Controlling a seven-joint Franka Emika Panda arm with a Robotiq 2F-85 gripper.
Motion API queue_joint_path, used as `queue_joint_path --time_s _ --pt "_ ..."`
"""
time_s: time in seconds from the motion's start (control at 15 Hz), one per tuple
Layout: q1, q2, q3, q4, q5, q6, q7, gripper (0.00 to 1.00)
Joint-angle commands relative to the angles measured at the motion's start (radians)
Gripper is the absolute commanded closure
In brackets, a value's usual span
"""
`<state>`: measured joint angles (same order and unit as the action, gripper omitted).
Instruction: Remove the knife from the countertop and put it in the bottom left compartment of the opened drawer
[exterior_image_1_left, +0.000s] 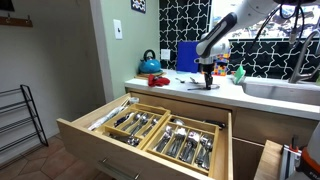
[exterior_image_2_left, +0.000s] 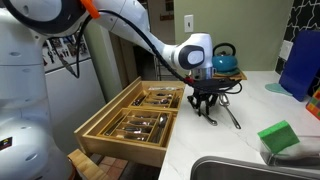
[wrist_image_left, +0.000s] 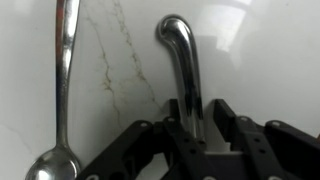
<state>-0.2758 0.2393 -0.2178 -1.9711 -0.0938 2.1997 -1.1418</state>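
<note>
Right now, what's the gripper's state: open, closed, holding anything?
Gripper: down at the countertop, fingers on either side of the knife handle; whether it is fully clamped cannot be told.
</note>
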Motion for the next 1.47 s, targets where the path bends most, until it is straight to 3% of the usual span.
queue_joint_path --time_s 0.0,0.13,0.27,0.6,0.93,1.4 --pt "-0.024 0.009 0.021 0.012 0.026 -0.009 -0.059 0.9" --pt "-0.014 -0.016 0.025 -0.003 0.025 -0.023 -0.043 0.94" --pt "-0.002 -0.045 0.032 -0.021 0.022 -0.037 -0.018 0.89" --pt "0.044 -0.183 0.06 -0.093 0.025 -0.131 0.104 0.89" --pt "0.122 -0.321 0.104 -0.135 0.076 -0.331 0.365 0.9" --pt "0.262 -0.35 0.224 -0.165 0.13 -0.31 0.902 0.92"
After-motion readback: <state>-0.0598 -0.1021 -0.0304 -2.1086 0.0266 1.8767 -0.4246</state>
